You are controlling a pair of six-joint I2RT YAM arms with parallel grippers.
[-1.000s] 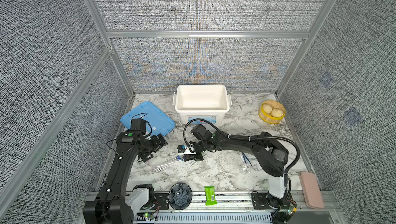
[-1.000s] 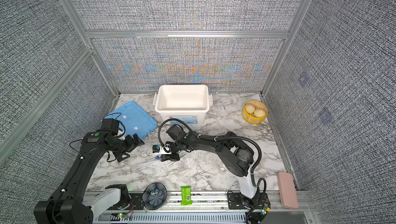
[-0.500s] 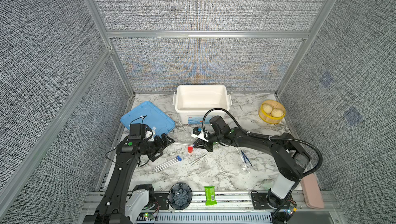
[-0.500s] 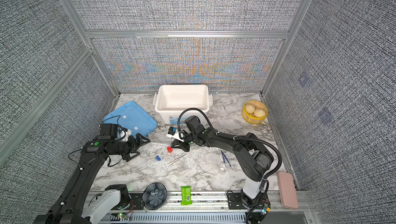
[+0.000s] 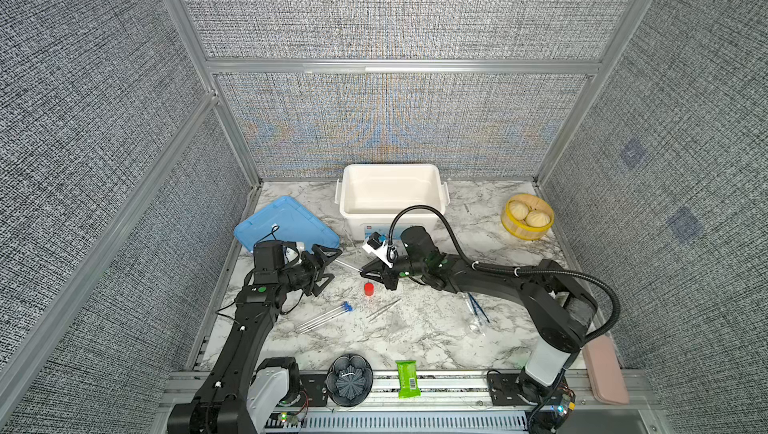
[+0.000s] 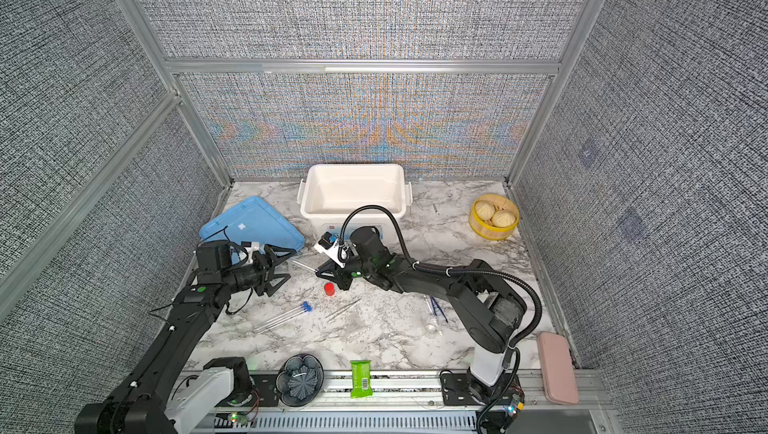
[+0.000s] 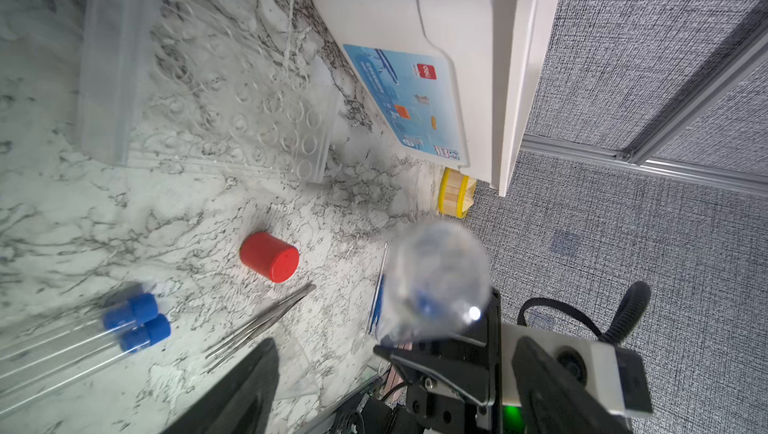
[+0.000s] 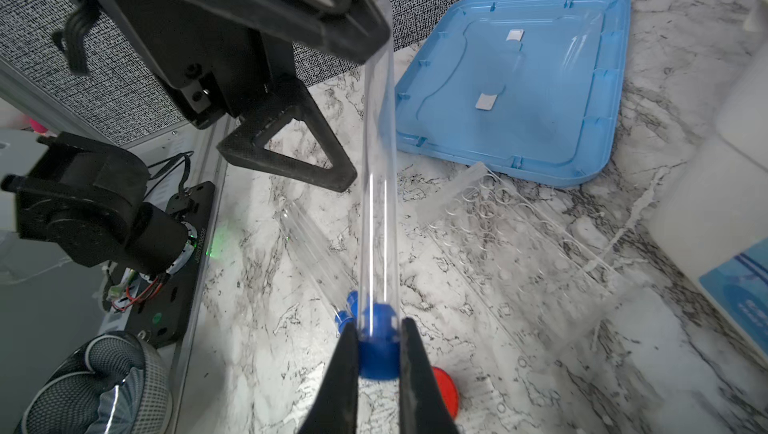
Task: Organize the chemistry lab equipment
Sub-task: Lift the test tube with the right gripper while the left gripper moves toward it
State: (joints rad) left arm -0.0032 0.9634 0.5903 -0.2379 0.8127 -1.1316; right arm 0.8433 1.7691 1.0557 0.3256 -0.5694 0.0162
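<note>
Mid-table, above the white-and-grey marble tabletop (image 5: pixel 415 340): black right gripper (image 8: pixel 376 340), pinched shut on the blue cap of a slender clear plastic tube (image 8: pixel 376 186). Holds it off the marble, roughly level, with the clear length aimed at the black left gripper (image 5: pixel 332 265).

Left gripper: jaws spread wide, nothing gripped. In the left wrist view, the tube's free end is a blurred round shape between the two black fingers (image 7: pixel 241 390). In the right wrist view, that end lies at the edge of one finger; cannot tell whether it touches.

Flat on the marble on the left-arm side: two more clear blue-capped tubes (image 5: pixel 326 316), side by side and touching, caps toward the middle.
Near those caps, just below the right gripper in both top views: small red-capped vial (image 5: pixel 368 289); upright or lying, cannot tell.
Just beside the vial: silver metal tweezers (image 5: pixel 384 309), lying flat.

Right-arm side, well apart from the tubes: dark blue tweezers (image 5: pixel 477 307), a faint thin clear dropper (image 5: pixel 468 305) just beside them, and a small clear glass piece (image 5: pixel 476 326) near their front ends.

Back of table: open white plastic bin (image 5: pixel 345 211), with a blue plastic lid (image 5: pixel 286 224) flat to its left.
Before the bin: clear plastic rack with rows of round holes (image 7: pixel 232 91), resting on the marble.

Front rail: dark fluted bowl (image 5: pixel 349 380) and green snack packet (image 5: pixel 407 378), near each other but apart.
</note>
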